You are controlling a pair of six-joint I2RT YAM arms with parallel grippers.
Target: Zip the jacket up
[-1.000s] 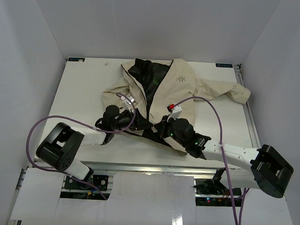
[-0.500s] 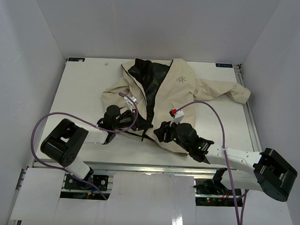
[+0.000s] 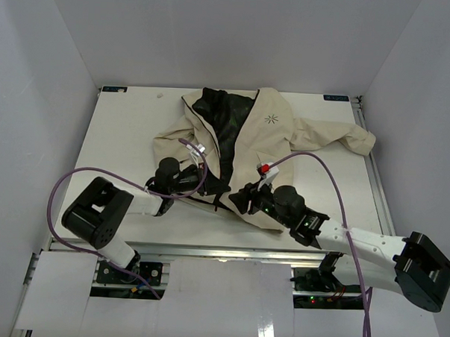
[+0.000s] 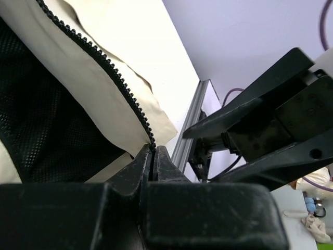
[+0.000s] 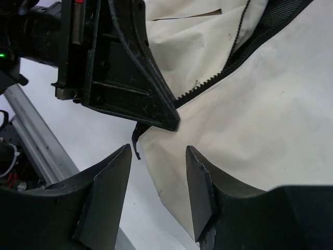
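Note:
The cream jacket [image 3: 267, 140] lies open on the white table [image 3: 122, 134], black lining up, with the starburst logo on its right panel. My left gripper [image 3: 218, 187] is at the hem and is shut on the bottom end of the zipper's toothed edge [image 4: 104, 62]. In the left wrist view its jaws [image 4: 152, 152] pinch the last teeth. My right gripper [image 3: 241, 200] stands open just to the right. In the right wrist view its fingertips [image 5: 157, 159] straddle the cream hem corner [image 5: 171, 172]. A small dark zipper tab [image 5: 136, 141] hangs under the left gripper's tip.
One jacket sleeve [image 3: 346, 136] stretches toward the table's right edge. A metal rail [image 4: 192, 120] runs along the near table edge close under both grippers. Purple cables [image 3: 322, 169] loop over each arm. White walls enclose the table.

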